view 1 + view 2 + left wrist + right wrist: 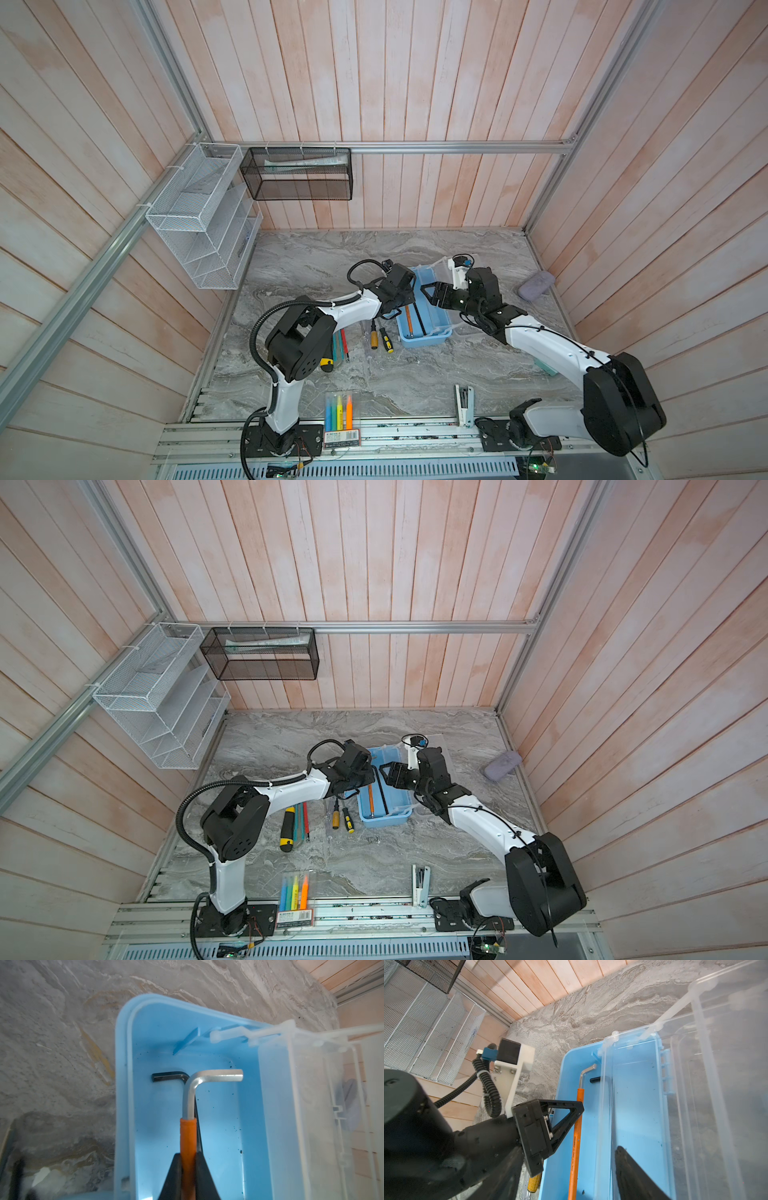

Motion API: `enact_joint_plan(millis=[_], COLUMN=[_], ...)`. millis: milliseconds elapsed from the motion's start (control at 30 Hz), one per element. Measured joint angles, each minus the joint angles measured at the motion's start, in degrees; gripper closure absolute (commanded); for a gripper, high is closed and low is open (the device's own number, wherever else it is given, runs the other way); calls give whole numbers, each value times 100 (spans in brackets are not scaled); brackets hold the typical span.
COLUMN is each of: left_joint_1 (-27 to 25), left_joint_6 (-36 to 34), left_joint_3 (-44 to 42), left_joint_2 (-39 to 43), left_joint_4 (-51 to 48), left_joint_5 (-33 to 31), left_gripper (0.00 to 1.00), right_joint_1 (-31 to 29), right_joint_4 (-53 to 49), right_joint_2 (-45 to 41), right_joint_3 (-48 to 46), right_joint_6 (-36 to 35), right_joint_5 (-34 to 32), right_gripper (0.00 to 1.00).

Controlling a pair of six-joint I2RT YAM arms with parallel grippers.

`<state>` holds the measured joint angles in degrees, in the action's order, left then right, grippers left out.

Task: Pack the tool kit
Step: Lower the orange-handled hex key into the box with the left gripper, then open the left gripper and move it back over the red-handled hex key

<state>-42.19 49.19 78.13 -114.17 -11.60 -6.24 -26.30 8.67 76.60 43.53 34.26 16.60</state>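
Left gripper (188,1156) is clamped on the orange-sleeved hex key (188,1136), its two black fingers pinching the sleeve partway along the long shank, and it holds the key inside the light blue box (121,1084). The key's bare silver bend points toward the box's far end wall and sits over the black hex key (168,1077), which lies flat on the box floor; in the left wrist view I cannot tell whether the orange key touches the floor or hangs just above it. The clear lid (726,1084) stands tipped open along the box's long side, opposite the left arm. The right gripper (436,294) hovers over that lid side of the box with its jaws well apart; in the right wrist view one dark finger (633,1174) shows through the clear plastic, and whether it touches the lid I cannot tell. In both top views two yellow-handled screwdrivers (381,340) lie on the marble table (332,257) just beside the box, on the side away from the lid. The yellow-black utility knife (286,829) lies farther out on that same side. Well apart from the box, toward the arm bases, lie the pack of highlighters (340,409) and the white stapler (463,405).
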Motion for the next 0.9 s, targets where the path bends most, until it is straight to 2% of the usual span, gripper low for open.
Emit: enact_joint_plan(millis=[167, 300, 500, 733, 900], left_joint_1=[-20, -15, 9, 20, 24], left_joint_6=[-4, -26, -103, -516, -883], left_joint_3=[42, 59, 210, 219, -160], left_joint_2=[0, 0, 0, 76, 726], left_joint_4=[-4, -39, -39, 55, -2], left_joint_5=[2, 0, 4, 15, -229], left_gripper=[87, 75, 73, 67, 65], right_joint_1=[0, 0, 0, 0, -24], right_joint_4=[2, 2, 2, -7, -9], right_joint_2=[0, 0, 0, -68, -254], right_joint_3=[0, 0, 0, 0, 0], right_joint_6=[0, -4, -20, -85, -160], right_joint_5=[0, 0, -2, -2, -4], right_gripper=[29, 29, 29, 30, 31])
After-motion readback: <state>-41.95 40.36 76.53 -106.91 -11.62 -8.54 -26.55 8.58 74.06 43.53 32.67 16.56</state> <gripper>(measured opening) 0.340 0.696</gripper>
